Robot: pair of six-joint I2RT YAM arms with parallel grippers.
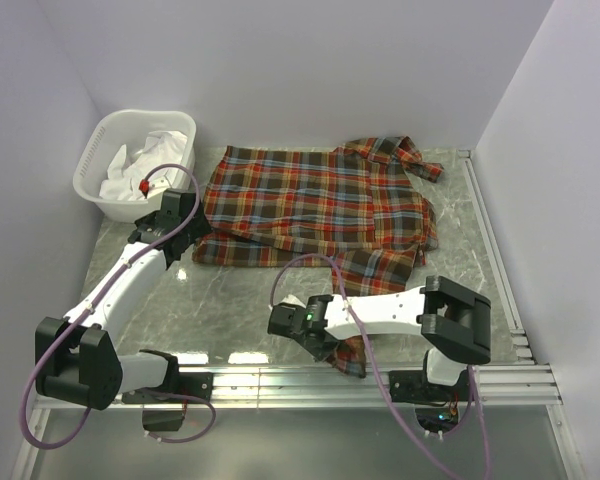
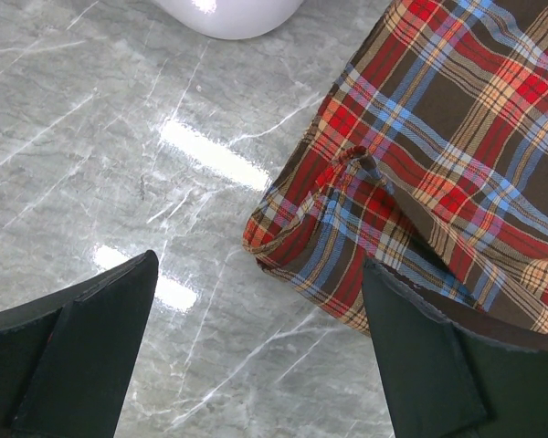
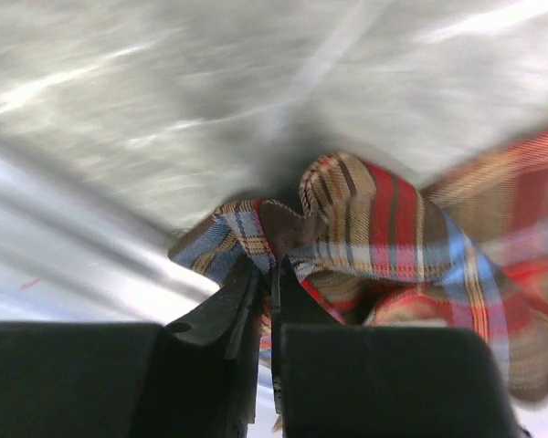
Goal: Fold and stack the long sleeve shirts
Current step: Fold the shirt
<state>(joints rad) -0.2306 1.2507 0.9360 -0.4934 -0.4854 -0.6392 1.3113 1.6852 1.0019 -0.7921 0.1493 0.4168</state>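
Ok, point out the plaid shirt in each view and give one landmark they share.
Top external: plaid shirt spread across the table's middle and rear, one sleeve running toward the near edge.
Left wrist: it fills the right side, a hem corner near centre.
Right wrist: bunched fabric at centre-right.
Shared landmark: the grey marble tabletop under it.

Grey marbled table (image 1: pixel 230 300) under white basket (image 1: pixel 90 170) and plaid shirt (image 1: pixel 310 200), possibly two overlapping.

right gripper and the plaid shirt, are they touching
Touching. The right wrist view shows the right gripper with its jaws pinched together on a bunched fold of the plaid shirt, with cloth caught between them.
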